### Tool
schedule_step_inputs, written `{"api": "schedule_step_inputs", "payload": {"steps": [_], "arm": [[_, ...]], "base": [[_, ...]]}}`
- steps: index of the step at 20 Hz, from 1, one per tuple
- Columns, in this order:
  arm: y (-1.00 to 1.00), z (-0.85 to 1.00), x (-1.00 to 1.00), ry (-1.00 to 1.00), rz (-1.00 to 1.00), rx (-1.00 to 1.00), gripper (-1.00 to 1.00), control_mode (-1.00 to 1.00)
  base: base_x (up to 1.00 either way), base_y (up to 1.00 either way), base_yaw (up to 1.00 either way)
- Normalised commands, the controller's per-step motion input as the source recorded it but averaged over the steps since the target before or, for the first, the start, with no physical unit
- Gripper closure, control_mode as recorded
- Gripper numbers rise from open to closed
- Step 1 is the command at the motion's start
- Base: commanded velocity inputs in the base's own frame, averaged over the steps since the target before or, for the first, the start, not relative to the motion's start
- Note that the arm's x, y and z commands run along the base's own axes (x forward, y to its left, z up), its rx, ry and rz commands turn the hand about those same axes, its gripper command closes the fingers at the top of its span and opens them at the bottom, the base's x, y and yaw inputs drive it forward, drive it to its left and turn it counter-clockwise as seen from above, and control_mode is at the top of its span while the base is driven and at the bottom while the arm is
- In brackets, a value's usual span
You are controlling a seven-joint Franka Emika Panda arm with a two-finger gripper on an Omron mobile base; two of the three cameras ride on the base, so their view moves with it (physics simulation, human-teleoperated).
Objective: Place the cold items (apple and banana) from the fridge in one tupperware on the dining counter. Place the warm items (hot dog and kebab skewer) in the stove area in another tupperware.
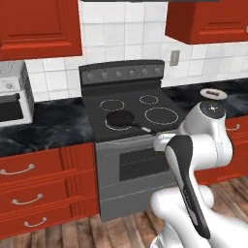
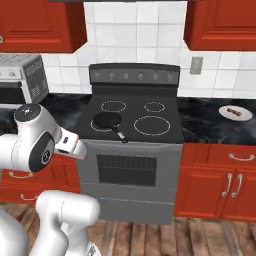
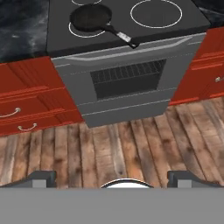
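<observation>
Gripper (image 3: 112, 177): the hand view shows its two dark finger tips far apart at the bottom corners, with nothing between them. It hangs above the wood floor in front of the oven.
Arm (image 1: 191, 164): folded up in front of the stove, its white elbow at the level of the counter.
Stove (image 2: 135, 120): grey, set between red cabinets, with four ring burners on a dark top and a row of knobs on the back panel.
Pan (image 2: 107, 121): black and empty, on the near left burner. Its handle points toward the near right and reaches the front edge of the stove top.
Oven door (image 3: 127, 81): closed, with a dark window and a long grey handle bar above it.
Plate (image 2: 235, 112): white, on the dark counter to the right of the stove, well apart from it. It carries a small brown item; whether it is the hot dog or the kebab skewer is too small to tell.
Microwave (image 1: 12, 94): white, on the counter at the far left.
Drawers (image 1: 29, 189): red, stacked left of the oven, all closed, with curved metal handles.
Outlet (image 2: 196, 65): on the white tile wall to the right of the stove, under the upper cabinets.
Floor (image 3: 131, 144): wood planks.
</observation>
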Motion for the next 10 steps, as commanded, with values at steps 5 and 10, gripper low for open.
{"api": "schedule_step_inputs", "payload": {"steps": [5,10], "arm": [[0.0,0.0,0.0,0.0,0.0,0.0,-1.0,1.0],[0.0,0.0,0.0,0.0,0.0,0.0,-1.0,1.0]], "base": [[0.86,-0.99,0.17],[0.83,-1.0,0.18]]}}
